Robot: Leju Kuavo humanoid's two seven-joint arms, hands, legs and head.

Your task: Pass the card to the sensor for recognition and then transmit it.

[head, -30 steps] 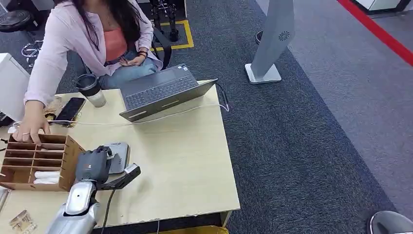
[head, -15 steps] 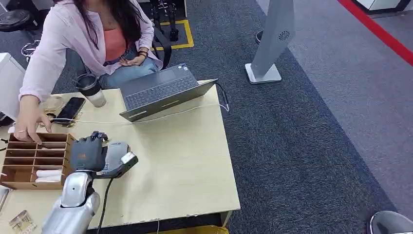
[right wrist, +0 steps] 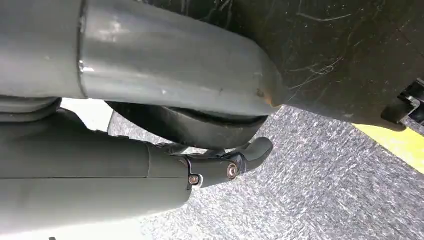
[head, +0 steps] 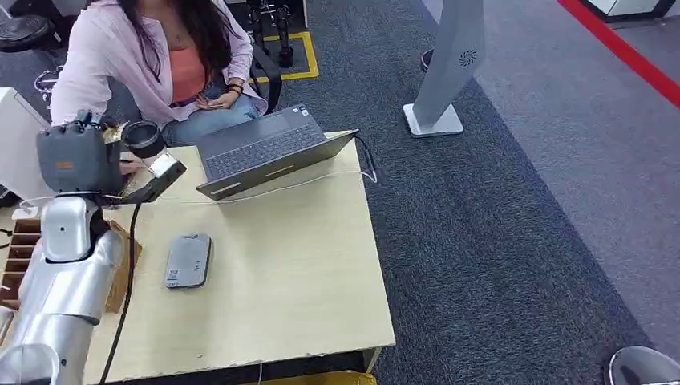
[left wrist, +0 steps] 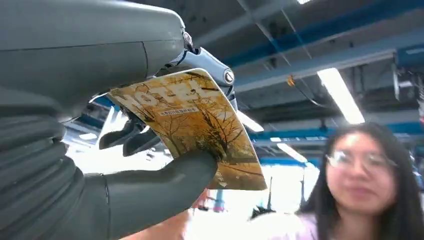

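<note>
Your robot's left hand (head: 78, 157) is raised above the far left corner of the pale wooden table (head: 305, 273), at the level of the seated person in a pink jacket (head: 120, 56). From the left wrist view you can see the glossy card printed with autumn trees in orange and yellow (left wrist: 192, 127) pinched between the thick grey thumb (left wrist: 165, 187) below it and the darker fingers (left wrist: 125, 137) behind it. The card's free end juts out past the fingertips toward the person, clear of the table. The remaining fingers lie curled behind the card, and how closely they press together cannot be told.

The flat grey rectangular card sensor (head: 188, 260) lies on the table well below and on the thumb side of the raised hand, apart from it. The brown wooden compartment box (head: 24, 257) sits under the silver forearm, largely hidden by it. An open dark grey laptop (head: 269, 148) stands beyond the thumb side of the hand, with a white cable (head: 321, 178) running in front of it. A clear cup with a dark lid (head: 148, 143) stands just beside the fingers, toward the person.

Your right hand (right wrist: 220, 165) appears in the right wrist view over grey carpet. Its dark fingers look curled in with nothing visibly in them, though most of them are hidden.
</note>
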